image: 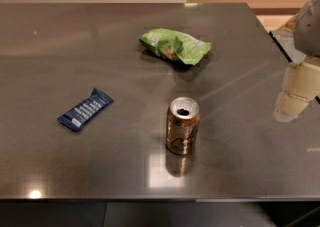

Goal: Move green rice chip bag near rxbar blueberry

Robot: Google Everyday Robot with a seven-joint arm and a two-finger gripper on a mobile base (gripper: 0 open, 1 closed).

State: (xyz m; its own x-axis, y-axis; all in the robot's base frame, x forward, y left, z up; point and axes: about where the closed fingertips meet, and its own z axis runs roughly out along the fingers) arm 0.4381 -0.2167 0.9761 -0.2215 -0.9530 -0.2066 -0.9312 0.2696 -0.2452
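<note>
The green rice chip bag (pixel 176 45) lies crumpled on the grey table (pixel 75 46), toward the back and a little right of centre. The rxbar blueberry (pixel 85 109) lies flat at the left, tilted diagonally, well apart from the bag. My gripper (pixel 295 93) is at the right edge of the view, above the table's right side, to the right of and nearer than the bag. It touches nothing and holds nothing I can see.
A bronze drink can (pixel 183 125) stands upright and opened near the table's front centre, between the bar and my gripper. The table's right edge (pixel 265 36) runs close to my arm; the front edge is at the bottom.
</note>
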